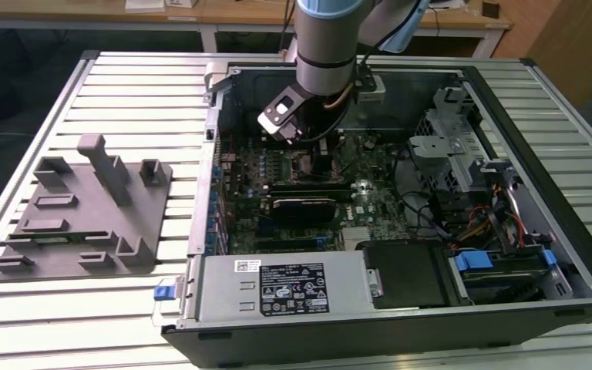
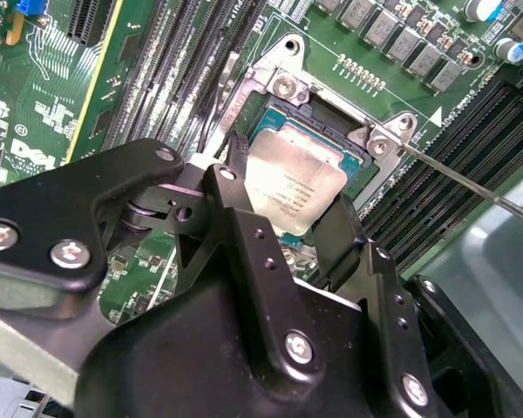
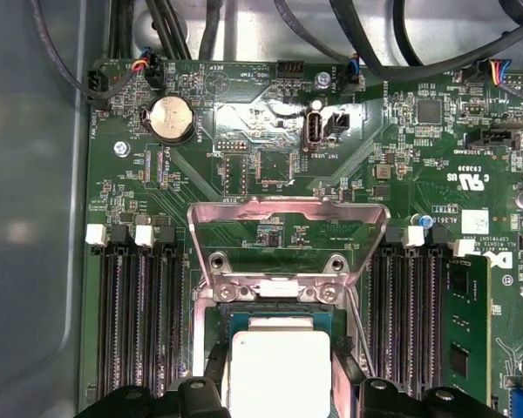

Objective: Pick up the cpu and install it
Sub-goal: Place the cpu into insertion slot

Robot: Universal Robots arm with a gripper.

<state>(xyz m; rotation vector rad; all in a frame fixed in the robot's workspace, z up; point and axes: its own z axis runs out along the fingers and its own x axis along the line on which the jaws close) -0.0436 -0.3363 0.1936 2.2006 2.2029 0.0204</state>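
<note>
Over the socket (image 2: 318, 109), the hand (image 2: 285, 185) grips the cpu (image 2: 295, 177)

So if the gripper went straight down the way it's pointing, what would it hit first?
The held chip would first meet the open socket, directly under it; the gap is hard to judge.

The arm (image 1: 327, 38) comes down steeply from above in the exterior view, with its wrist (image 1: 322, 81) close to vertical. In both wrist views the black gripper (image 2: 286, 200) points downward, its two fingers (image 2: 237, 165) pressed against opposite edges of the cpu (image 2: 296, 178) between them.
</note>
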